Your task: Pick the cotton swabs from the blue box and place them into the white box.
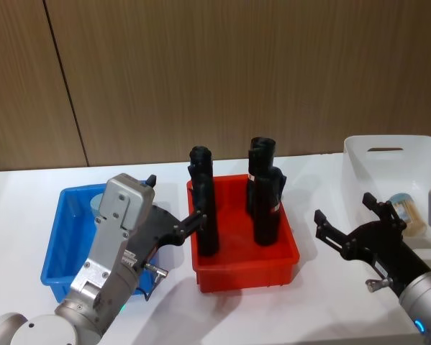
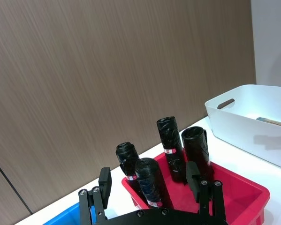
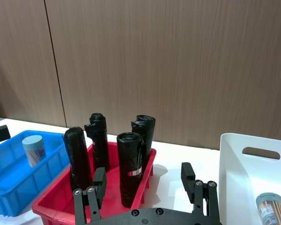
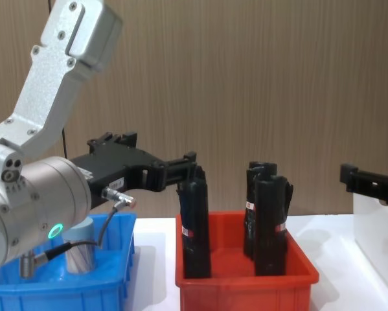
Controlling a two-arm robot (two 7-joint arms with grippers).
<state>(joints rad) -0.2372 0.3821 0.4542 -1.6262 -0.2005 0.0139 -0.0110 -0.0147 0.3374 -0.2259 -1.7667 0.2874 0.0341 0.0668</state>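
Note:
The blue box (image 1: pixel 57 248) sits at the table's left. One cotton swabs jar (image 3: pixel 33 150) with a pale blue lid stands upright inside it, also seen low in the chest view (image 4: pixel 80 256). My left gripper (image 1: pixel 173 201) hovers above the blue box's right side, open and empty, pointing toward the red bin. The white box (image 1: pixel 388 147) is at the far right, and another cotton swabs jar (image 1: pixel 408 212) lies inside it. My right gripper (image 1: pixel 347 213) is open and empty, just left of the white box's near end, above the table.
A red bin (image 1: pixel 244 269) stands between the two boxes with several tall black rolls (image 1: pixel 264 190) upright in it. A wood-panelled wall runs behind the table. White tabletop shows in front of the red bin.

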